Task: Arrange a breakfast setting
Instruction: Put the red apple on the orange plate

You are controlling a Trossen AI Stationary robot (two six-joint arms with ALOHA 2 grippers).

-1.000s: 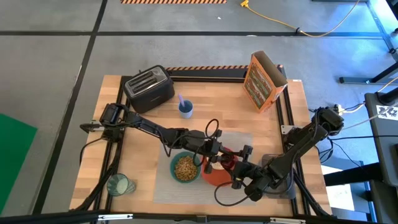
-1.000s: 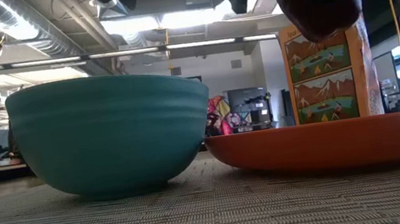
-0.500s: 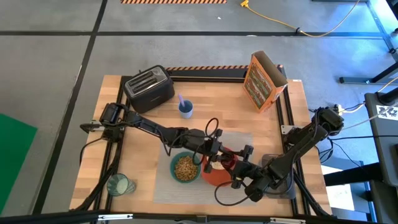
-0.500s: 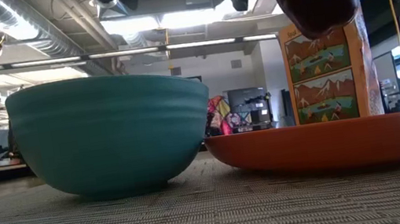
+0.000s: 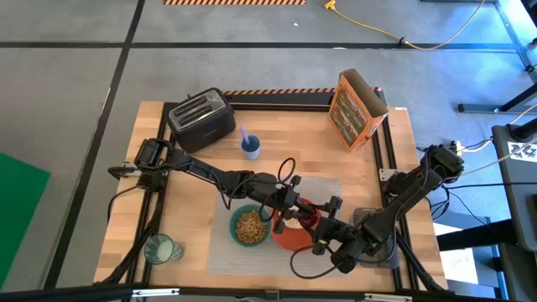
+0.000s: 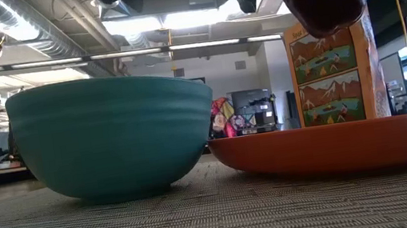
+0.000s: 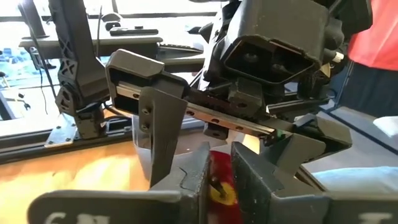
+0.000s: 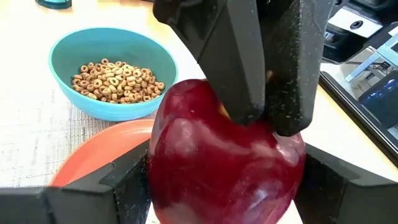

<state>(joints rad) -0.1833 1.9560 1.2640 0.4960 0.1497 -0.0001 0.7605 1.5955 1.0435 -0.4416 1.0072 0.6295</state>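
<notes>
A dark-red apple (image 8: 224, 162) hangs above the orange-red plate (image 6: 338, 146), with both grippers on it. My right gripper (image 8: 227, 186) is shut on its sides, and my left gripper (image 7: 221, 180) is shut at its top. Left of the plate stands the teal bowl (image 5: 249, 226), which holds cereal. Bowl and plate rest on the grey placemat (image 5: 222, 256). The greenish glass (image 5: 159, 249) stands upright at the table's near left corner. My left gripper has its two fingertips (image 8: 249, 93) close together in the hollow at the apple's top (image 8: 221, 109), reaching it from the table's left. Red and yellow skin (image 7: 219, 183) shows in the narrow gap between them. Whether they pinch the stem I cannot tell. My right gripper pinches the apple's two opposite sides (image 8: 158, 168) between its wide-set fingers (image 8: 124, 180), coming from the table's near right and slanting down. The apple is lifted clear above the plate, top up.
A black toaster (image 5: 200, 118) stands at the far left, and a blue cup (image 5: 250, 147) near it. A cereal box (image 5: 357, 109) stands upright at the far right. Bare wood shows between the toaster and the box.
</notes>
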